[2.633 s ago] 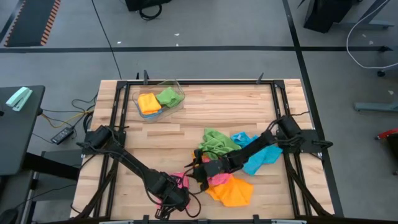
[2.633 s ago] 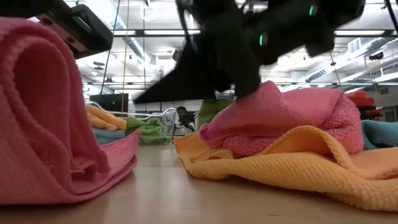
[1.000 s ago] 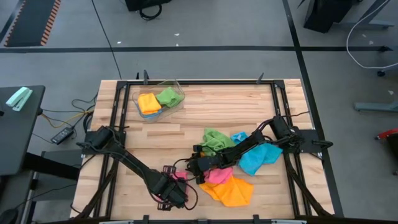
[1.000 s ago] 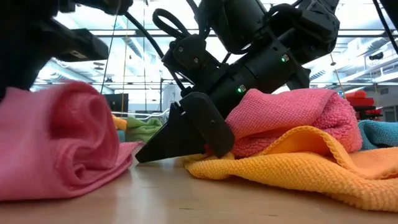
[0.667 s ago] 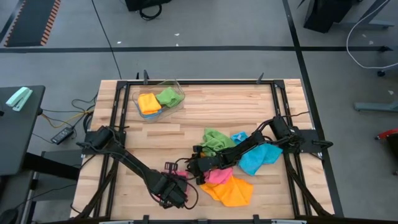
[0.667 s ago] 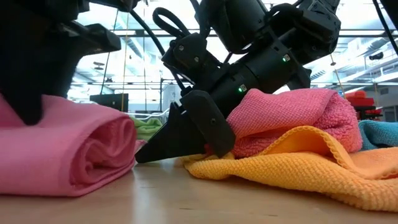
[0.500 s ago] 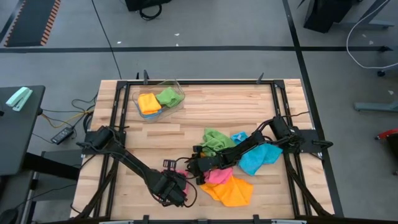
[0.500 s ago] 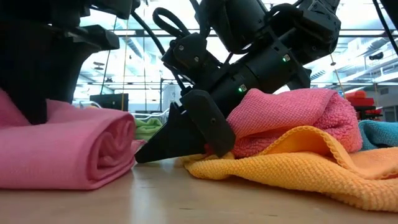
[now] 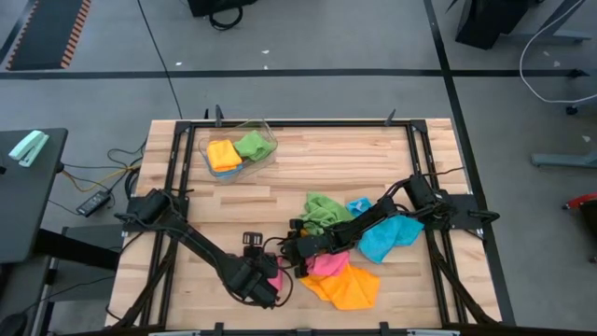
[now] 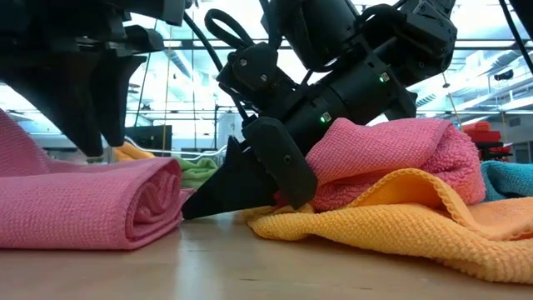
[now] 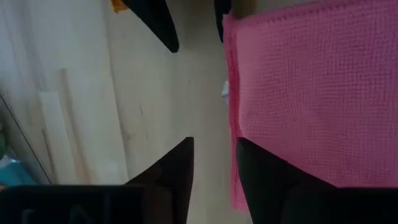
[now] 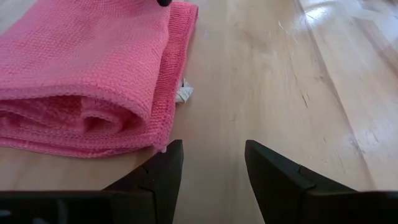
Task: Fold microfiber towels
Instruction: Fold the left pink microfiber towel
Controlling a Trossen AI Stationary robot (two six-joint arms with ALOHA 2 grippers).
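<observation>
Bin (image 9: 266,154): far corner | towel heap (image 9: 350,245): beside folded pink towel (image 10: 83,204)

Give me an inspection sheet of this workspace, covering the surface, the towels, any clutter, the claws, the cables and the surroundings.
Surface: wooden table, bare at its middle.
Job's things: folded pink towel lies flat near the front edge; loose pile of towels, green, blue, pink and orange; three folded towels in the clear bin.
Clutter: nothing seen.
Claws: left claw over the folded pink towel, fingers apart, not gripping it; right claw open, low over the table beside the towel.
Cables: loose wires left of the table.
Surroundings: grey floor with dark tape lines; side stand at left.
</observation>
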